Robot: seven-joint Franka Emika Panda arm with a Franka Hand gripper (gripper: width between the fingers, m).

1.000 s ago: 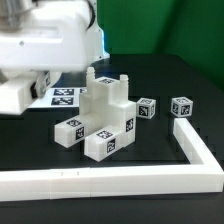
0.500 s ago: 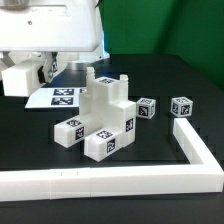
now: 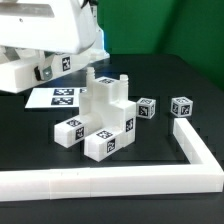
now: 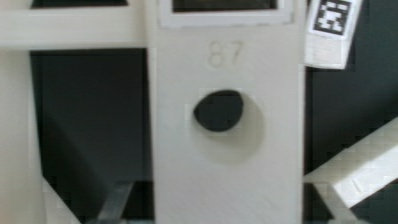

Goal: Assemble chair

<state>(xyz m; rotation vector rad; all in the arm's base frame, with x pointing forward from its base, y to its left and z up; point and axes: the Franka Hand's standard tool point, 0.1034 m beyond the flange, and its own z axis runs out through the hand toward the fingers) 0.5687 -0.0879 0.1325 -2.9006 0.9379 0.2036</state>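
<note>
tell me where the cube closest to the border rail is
The cube sits at the exterior view's right, beside but apart from a second small cube, just beyond the end of the border rail.

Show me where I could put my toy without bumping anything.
Bare black table lies between the chair and the border rail, widest toward the exterior view's left. More lies behind the small cubes. It is crowded from the chair to the cubes, and under the arm by the marker board.
</note>
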